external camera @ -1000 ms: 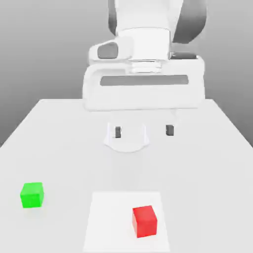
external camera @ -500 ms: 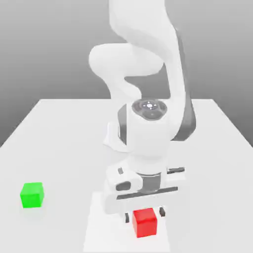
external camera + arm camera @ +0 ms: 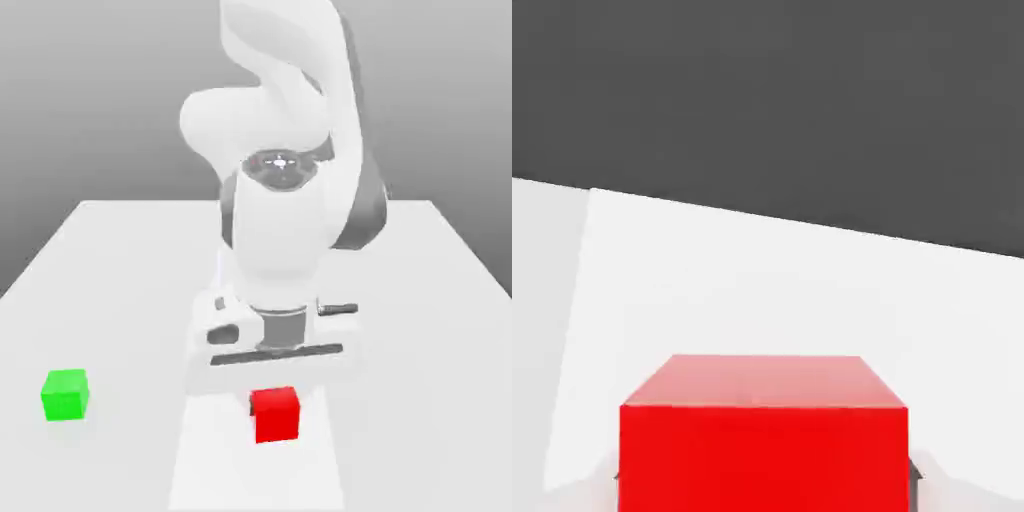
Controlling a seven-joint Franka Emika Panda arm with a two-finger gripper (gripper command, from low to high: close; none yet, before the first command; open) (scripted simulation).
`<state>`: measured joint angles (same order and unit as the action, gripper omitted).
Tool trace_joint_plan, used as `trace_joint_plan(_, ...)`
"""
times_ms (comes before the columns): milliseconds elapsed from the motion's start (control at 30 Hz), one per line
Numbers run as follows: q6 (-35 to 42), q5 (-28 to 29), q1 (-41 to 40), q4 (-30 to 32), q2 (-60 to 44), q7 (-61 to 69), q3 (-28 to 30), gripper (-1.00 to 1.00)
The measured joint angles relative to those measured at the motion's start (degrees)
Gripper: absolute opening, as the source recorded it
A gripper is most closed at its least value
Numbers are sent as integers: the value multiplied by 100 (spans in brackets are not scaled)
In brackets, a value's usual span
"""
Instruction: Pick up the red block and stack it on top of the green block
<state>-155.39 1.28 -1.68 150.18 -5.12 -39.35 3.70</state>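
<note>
Red block [image 3: 276, 414], a small matte bright-red cube, now sits higher and further toward the exterior view's left than a moment ago, clamped in the closed gripper [image 3: 276, 404]; the small matte green cube [image 3: 65, 394] waits well apart. On the hand view, the red block [image 3: 762, 442] sits between the fingers, apparently lifted: carrying comes next.

Plain white flat tabletop [image 3: 120, 260] w/ a brighter white rectangular patch [image 3: 200, 470] near front edge; smooth grey gradient backdrop [image 3: 100, 90], darker toward the bottom.
</note>
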Motion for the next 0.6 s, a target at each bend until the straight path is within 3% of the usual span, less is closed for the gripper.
trace_joint_plan(433,380,-69,-2341,181,561,79,1105,-100)
trace_joint_plan(500,202,-215,-2840,174,374,187,965,-100)
trace_joint_plan(600,-224,-465,-2644,151,-82,370,736,-100)
